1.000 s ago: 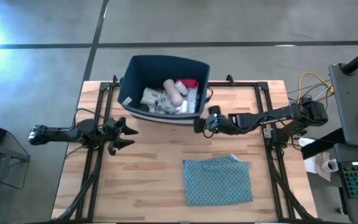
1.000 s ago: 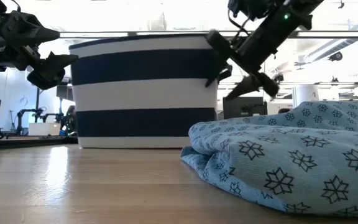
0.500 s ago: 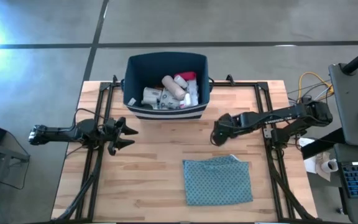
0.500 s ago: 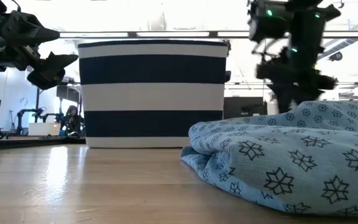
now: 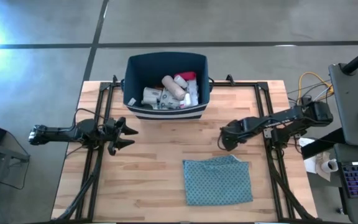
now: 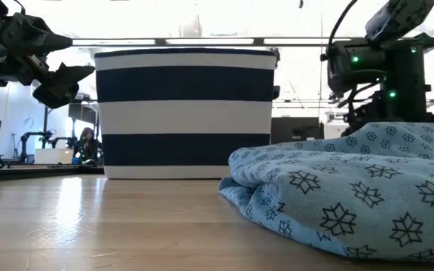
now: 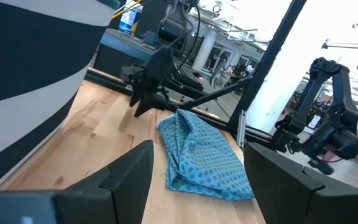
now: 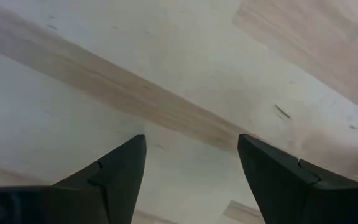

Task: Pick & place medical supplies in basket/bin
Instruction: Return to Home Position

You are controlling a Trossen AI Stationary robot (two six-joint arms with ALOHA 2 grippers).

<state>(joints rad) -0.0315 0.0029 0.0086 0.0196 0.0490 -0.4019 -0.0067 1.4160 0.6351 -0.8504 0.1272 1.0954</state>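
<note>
The navy tub (image 5: 165, 87) with a white stripe stands on its base at the table's far edge; in the low view (image 6: 185, 113) it sits upright. Inside lie several supplies (image 5: 173, 92): white bottles, packets and a red item. My left gripper (image 5: 128, 135) is open and empty at the table's left, near the tub's near left corner. My right gripper (image 5: 224, 140) is open and empty, pointing down at bare wood (image 8: 191, 93) between the tub and the teal cloth (image 5: 218, 180).
The teal patterned cloth (image 6: 345, 188) lies folded on the table's near right part. Black frame rails (image 5: 98, 124) run along both table sides. Bare wood (image 5: 154, 168) lies between the grippers and left of the cloth.
My right gripper has drawn back from the tub's right wall toward the table's right and near edge and has tipped down. The tub, skewed a second ago, now stands square to the table's far edge.
</note>
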